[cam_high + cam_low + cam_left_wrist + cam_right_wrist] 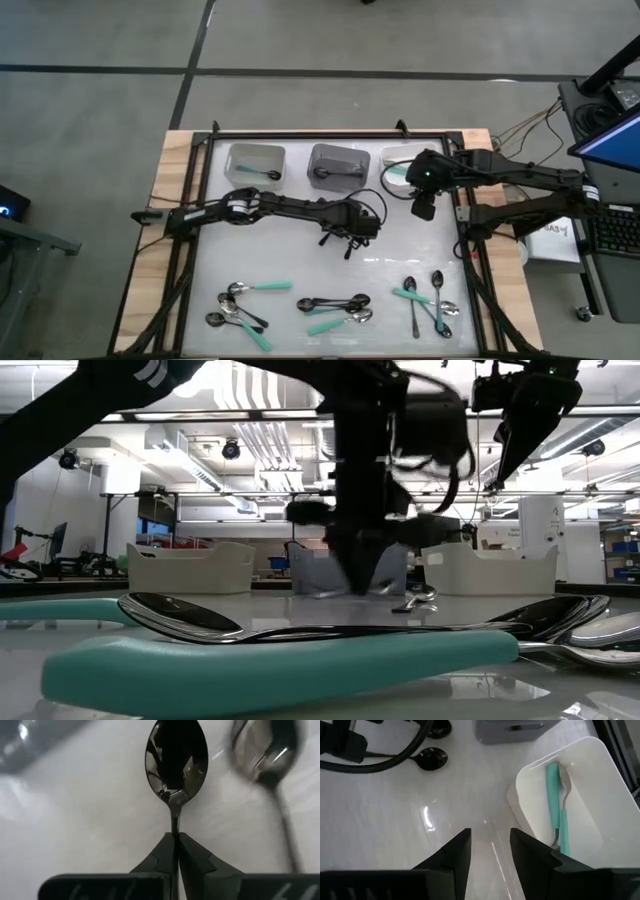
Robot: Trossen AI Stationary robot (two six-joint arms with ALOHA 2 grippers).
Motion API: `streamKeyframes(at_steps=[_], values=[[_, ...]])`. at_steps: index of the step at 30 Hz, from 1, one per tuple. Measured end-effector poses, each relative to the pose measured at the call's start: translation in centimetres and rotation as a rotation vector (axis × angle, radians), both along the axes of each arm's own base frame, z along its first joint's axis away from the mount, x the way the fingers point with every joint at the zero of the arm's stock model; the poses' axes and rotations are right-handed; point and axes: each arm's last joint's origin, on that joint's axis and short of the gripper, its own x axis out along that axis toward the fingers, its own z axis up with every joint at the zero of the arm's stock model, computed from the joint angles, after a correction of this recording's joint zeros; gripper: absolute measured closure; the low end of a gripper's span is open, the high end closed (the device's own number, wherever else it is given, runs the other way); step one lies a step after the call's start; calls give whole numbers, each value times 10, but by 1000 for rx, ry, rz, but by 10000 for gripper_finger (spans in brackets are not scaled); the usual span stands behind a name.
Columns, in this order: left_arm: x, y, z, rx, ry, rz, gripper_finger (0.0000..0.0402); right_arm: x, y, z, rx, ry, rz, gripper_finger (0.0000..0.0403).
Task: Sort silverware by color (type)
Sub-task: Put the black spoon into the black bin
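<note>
A glossy black spoon [176,760] is in my left gripper [176,836], which is shut on it at mid-table [350,240]. A second black spoon [270,755] lies close beside it. Near the table's front edge lie the rest of the silverware: black, silver and teal-handled spoons in three clusters [240,308], [335,308], [430,300]. My right gripper [490,837] hangs open above the table by the far right bin [570,805], holding nothing; that bin holds teal-handled spoons [555,795]. My left gripper pinches the black spoon's thin handle [175,822] just behind the bowl, between its two fingertips. The fingers slant down from above and lie along the handle, with the bowl sticking out ahead of them. Whether the bowl touches the table I cannot tell.
Three bins stand along the far edge: a white one [255,160] with a teal-handled spoon, a grey one [335,165] with a black spoon, and the white one at the right [400,165]. A raised frame [210,140] borders the white tabletop.
</note>
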Motion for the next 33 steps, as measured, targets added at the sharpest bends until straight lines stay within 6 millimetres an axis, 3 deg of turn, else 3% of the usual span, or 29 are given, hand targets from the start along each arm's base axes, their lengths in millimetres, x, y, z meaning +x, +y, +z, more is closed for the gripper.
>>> streamKeyframes(at_steps=[5, 13, 18, 22, 29, 33], values=[[9, 3, 41, 97, -87, -60, 401, -1, 0, 1, 3, -9, -11, 275], [9, 19, 67, 174, -159, -98, 401, -2, 0, 1, 6, -13, -20, 275], [9, 38, 72, 298, -110, -148, 401, -1, 0, 1, 6, -17, -22, 275], [7, 72, 77, 366, -39, -205, 401, 0, 0, 2, 3, -33, -23, 275], [2, 122, 66, 402, 105, -319, 402, 1, 0, 2, 12, -37, -43, 275], [-6, 138, 59, 368, 202, -384, 402, 1, 0, 2, 20, -39, -59, 275]])
